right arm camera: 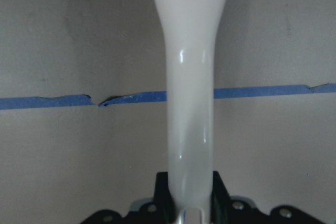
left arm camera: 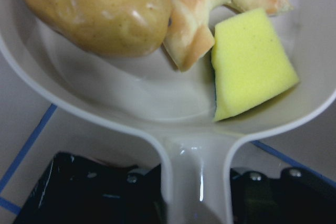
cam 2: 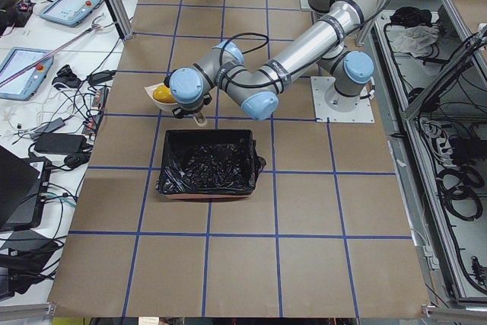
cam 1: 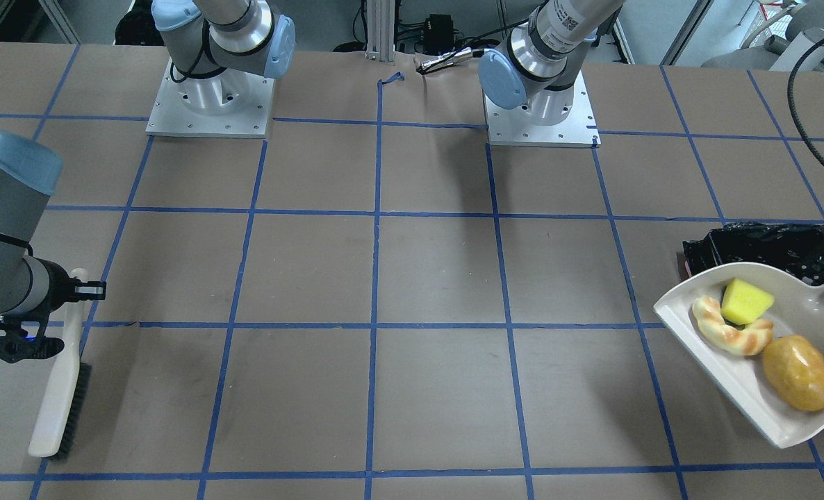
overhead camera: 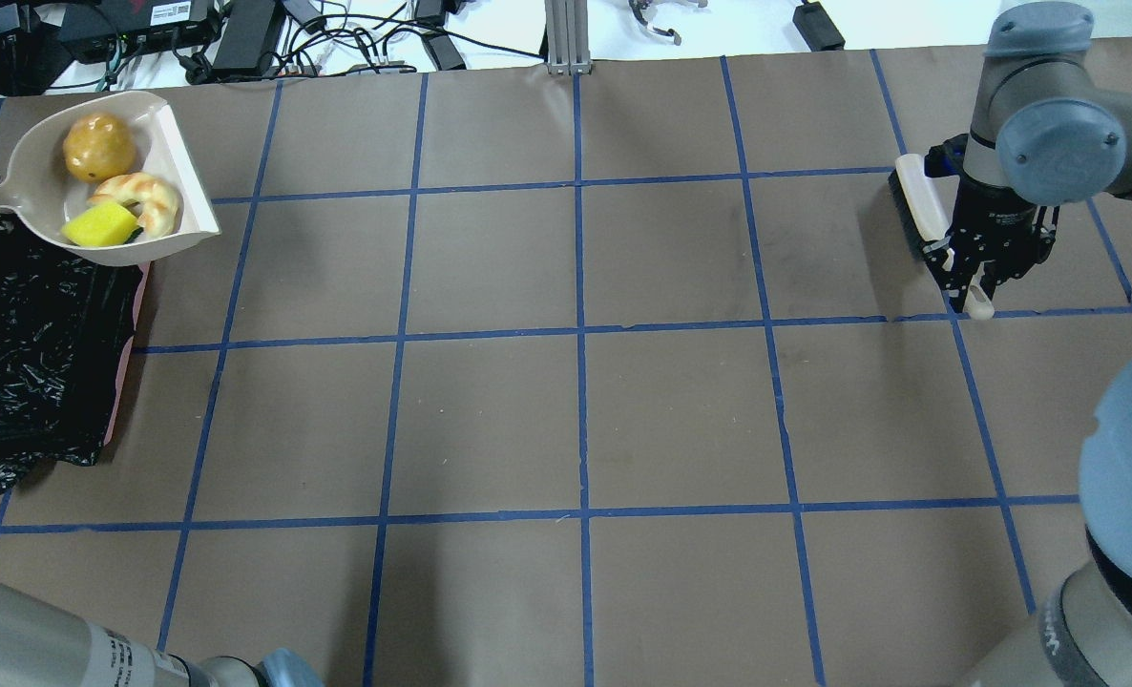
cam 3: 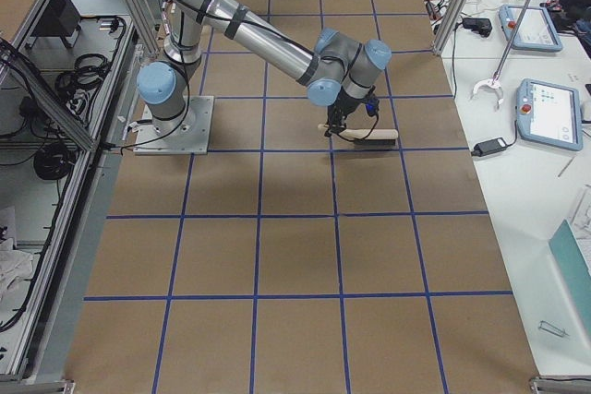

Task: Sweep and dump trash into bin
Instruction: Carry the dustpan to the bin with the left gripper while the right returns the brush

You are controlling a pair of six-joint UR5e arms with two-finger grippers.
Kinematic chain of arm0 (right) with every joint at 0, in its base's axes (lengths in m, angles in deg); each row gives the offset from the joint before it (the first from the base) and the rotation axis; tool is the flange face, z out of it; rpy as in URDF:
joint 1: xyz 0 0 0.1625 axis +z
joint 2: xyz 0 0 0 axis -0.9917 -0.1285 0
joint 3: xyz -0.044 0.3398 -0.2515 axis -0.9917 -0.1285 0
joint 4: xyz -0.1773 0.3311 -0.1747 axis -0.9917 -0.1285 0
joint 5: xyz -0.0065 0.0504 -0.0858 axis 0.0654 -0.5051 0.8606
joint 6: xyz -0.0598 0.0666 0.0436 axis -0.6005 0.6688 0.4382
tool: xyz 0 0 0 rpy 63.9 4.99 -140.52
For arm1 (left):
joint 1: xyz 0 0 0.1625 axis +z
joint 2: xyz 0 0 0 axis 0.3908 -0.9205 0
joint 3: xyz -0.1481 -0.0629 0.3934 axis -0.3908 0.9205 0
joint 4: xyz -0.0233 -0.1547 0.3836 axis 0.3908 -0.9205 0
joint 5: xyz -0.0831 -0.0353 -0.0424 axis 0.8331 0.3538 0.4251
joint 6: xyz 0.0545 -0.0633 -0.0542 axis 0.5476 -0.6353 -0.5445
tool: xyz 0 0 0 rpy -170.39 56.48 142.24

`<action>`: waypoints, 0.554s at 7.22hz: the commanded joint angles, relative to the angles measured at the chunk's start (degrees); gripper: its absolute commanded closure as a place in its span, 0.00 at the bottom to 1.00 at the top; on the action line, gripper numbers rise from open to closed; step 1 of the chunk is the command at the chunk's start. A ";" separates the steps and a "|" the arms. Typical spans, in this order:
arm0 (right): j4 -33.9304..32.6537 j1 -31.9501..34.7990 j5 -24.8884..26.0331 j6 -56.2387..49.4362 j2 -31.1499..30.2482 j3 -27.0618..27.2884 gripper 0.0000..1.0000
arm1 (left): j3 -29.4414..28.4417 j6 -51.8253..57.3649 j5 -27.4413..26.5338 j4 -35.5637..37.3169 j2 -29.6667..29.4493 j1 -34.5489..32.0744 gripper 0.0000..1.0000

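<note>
My left gripper (left arm camera: 191, 198) is shut on the handle of the beige dustpan (overhead camera: 41, 196), which hangs beside the far end of the bin (overhead camera: 22, 353), a pink box lined with a black bag. The trash lies in the pan: a yellow sponge (overhead camera: 100, 226), a croissant (overhead camera: 146, 197) and a potato-like lump (overhead camera: 98, 146). All three show close up in the left wrist view: sponge (left arm camera: 252, 61), croissant (left arm camera: 210, 3), lump (left arm camera: 94, 9). My right gripper (overhead camera: 976, 286) is shut on the handle of the beige brush (overhead camera: 914, 205), whose bristles rest on the table.
The table is brown paper with a blue tape grid. The bin (cam 1: 766, 246) sits behind the dustpan (cam 1: 731, 375) at the right edge of the front view; the brush (cam 1: 58, 389) lies at its left edge. Cables and electronics (overhead camera: 241, 33) lie beyond the table's far edge.
</note>
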 commanded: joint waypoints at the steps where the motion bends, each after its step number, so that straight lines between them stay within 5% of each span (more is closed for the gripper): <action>1: 0.24 -0.67 -0.18 0.31 -0.04 0.44 1.00 | -4.28 6.81 -4.32 -0.33 -1.24 6.98 0.90; 4: 0.24 -0.50 -0.71 0.40 -0.47 0.44 1.00 | -5.88 16.68 -10.62 1.94 -2.83 13.34 0.95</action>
